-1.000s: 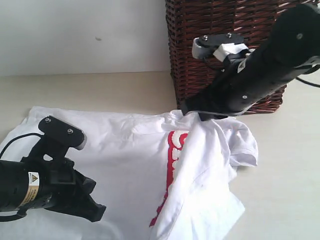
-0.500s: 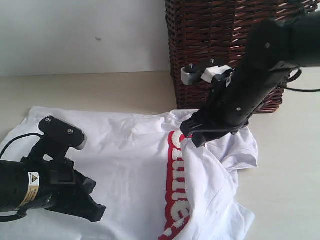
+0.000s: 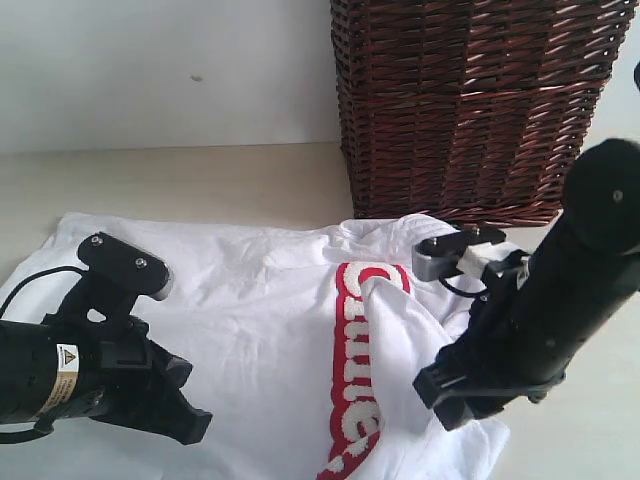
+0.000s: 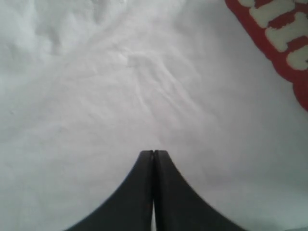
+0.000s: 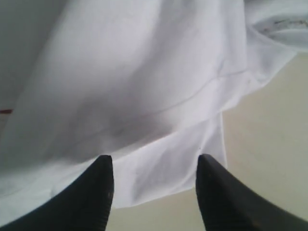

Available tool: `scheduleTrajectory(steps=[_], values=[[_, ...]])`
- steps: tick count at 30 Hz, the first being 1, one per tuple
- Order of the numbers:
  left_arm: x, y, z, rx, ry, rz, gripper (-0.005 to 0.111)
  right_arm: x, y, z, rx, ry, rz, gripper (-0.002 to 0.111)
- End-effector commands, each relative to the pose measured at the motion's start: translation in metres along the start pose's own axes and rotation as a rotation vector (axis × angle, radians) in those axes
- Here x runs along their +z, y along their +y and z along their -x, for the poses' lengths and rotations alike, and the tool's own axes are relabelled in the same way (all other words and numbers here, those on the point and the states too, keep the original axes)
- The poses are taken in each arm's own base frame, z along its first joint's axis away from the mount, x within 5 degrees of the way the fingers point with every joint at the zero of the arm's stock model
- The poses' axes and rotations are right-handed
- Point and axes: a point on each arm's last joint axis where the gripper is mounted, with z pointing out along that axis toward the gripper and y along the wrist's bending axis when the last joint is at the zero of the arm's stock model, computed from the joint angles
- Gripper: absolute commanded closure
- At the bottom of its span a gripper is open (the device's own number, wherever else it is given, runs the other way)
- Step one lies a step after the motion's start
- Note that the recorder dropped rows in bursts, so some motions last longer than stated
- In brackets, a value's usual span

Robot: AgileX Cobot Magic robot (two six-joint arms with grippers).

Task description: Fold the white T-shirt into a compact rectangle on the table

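Our left arm (image 3: 45, 385) is matte black, with a yellow-triangle warning sticker (image 3: 66, 357) and a black cable (image 3: 30, 277). Our right arm (image 3: 565, 300) carries a grey-white bracket (image 3: 455, 252). The left gripper (image 4: 153, 153) and right gripper (image 5: 155, 158) taper, black.

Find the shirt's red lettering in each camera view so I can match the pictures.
Exterior view: the red lettering runs down the middle of the shirt, at lower centre of the picture.
Left wrist view: in the picture's upper right corner.
Right wrist view: only a small sliver of the red at the left edge; the rest is white cloth and table.
Shared landmark: the shirt's white cloth.
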Motion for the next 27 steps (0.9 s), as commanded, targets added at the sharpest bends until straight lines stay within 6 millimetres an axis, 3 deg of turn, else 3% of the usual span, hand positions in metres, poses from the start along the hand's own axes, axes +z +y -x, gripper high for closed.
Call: scheduleTrajectory(steps=[1,12,15,19,27], values=[[-0.001,-0.001,-0.001,-0.003,-0.002,-0.002,0.107,0.015,-0.006,-0.01,0.008,-0.007,-0.013,0.056],[-0.001,-0.001,-0.001,-0.003,-0.002,-0.002,0.107,0.052,-0.017,-0.019,0.035,0.08,-0.046,0.058],[-0.001,-0.001,-0.001,-0.003,-0.002,-0.002,0.107,0.058,-0.018,-0.021,0.04,0.12,-0.043,0.07],[-0.001,-0.001,-0.001,-0.003,-0.002,-0.002,0.107,0.057,-0.017,-0.026,0.023,0.168,-0.039,0.106],[-0.001,-0.001,-0.001,-0.003,-0.002,-0.002,0.107,0.038,-0.019,-0.043,0.107,0.33,-0.109,0.108]])
